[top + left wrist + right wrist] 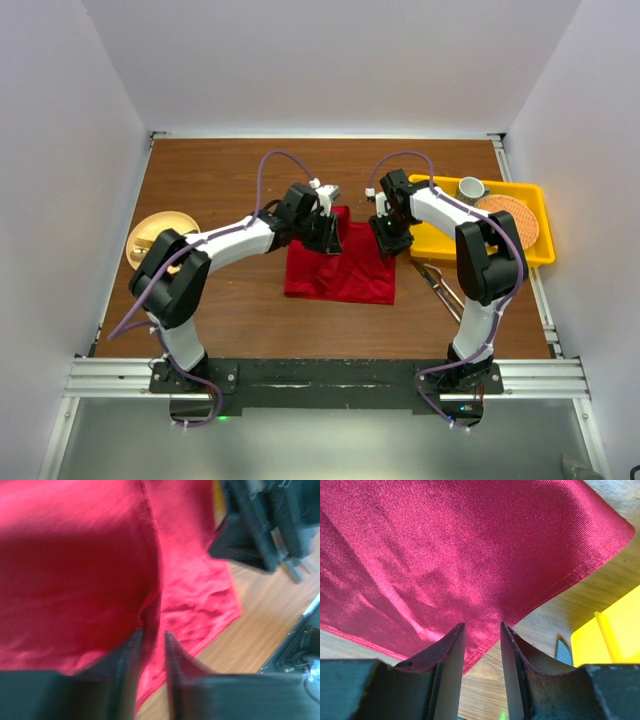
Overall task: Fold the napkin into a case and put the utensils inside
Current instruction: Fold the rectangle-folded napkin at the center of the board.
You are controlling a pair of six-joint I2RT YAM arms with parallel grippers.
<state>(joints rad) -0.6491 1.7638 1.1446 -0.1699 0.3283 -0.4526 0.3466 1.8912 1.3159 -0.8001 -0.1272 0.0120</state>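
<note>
The deep-red napkin [340,265] lies on the wooden table between my two arms. In the left wrist view an upper layer of the napkin [75,555] lies over a brighter lower layer, and its hemmed edge runs down to my left gripper [152,632]. Those jaws stand narrowly apart over that edge, and the view is blurred. My right gripper [482,625] is open just above the napkin's [460,545] right edge, with bare wood showing between its fingers. The silver utensils [440,285] lie on the table right of the napkin; a serrated tip [562,652] shows.
A yellow tray [535,250] stands at the right with a cup [472,188] and a round orange woven mat [510,222] in it. A round wooden plate [160,235] sits at the table's left edge. White walls enclose the table.
</note>
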